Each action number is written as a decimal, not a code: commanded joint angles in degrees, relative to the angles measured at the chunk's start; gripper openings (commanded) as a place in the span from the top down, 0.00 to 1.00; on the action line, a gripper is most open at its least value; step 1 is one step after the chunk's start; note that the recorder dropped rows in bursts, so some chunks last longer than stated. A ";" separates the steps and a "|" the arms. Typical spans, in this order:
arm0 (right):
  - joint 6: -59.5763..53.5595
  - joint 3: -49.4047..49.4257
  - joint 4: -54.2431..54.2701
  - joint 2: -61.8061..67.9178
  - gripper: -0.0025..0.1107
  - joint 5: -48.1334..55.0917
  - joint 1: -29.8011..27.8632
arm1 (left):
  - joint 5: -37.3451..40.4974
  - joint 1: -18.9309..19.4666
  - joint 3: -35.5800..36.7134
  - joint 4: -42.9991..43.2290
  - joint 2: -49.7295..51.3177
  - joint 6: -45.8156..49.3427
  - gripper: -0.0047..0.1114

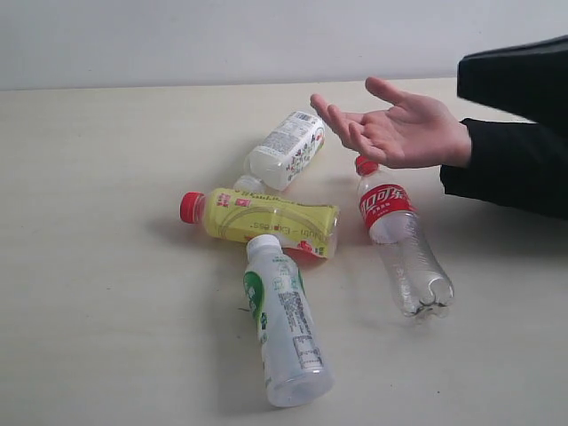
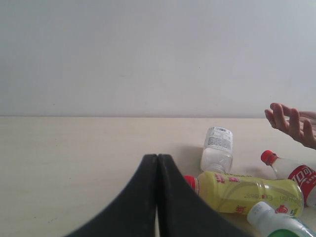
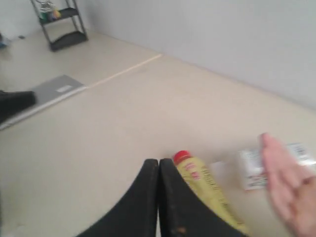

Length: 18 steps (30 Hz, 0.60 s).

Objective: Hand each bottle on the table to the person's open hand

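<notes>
All the bottles lie on their sides on the beige table [image 1: 98, 266]. A yellow bottle with a red cap [image 1: 266, 220] is in the middle. One whitish bottle [image 1: 287, 148] lies behind it and another, with a green label [image 1: 284, 318], in front. A clear bottle with a red label [image 1: 404, 241] lies to the right, below the person's open hand [image 1: 395, 129], held palm up with a black sleeve. Only my right gripper shows in the exterior view. My left gripper [image 2: 157, 159] is shut and holds nothing, high above the table. My right gripper [image 3: 159, 163] is shut too, high above the table.
A pale wall rises behind the table. In the right wrist view, a black shelf rack [image 3: 61, 22] and a grey flat panel [image 3: 47, 94] sit far off. The person's black-sleeved arm [image 1: 515, 133] reaches in from the right edge.
</notes>
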 commanded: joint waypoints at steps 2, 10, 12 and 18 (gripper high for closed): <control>-21.48 2.39 0.29 -2.13 0.93 13.48 0.01 | -0.52 0.29 -0.04 0.25 -0.29 0.10 0.96; -26.86 6.41 0.29 -2.13 0.92 28.87 0.01 | -0.52 0.29 -0.04 0.25 -0.29 0.10 0.96; -24.93 6.81 0.29 -2.13 0.92 31.11 0.01 | -0.52 0.29 -0.04 0.25 -0.29 0.10 0.96; -15.00 9.53 0.29 -1.60 0.92 45.47 0.01 | -0.52 0.29 -0.04 0.25 -0.29 0.10 0.96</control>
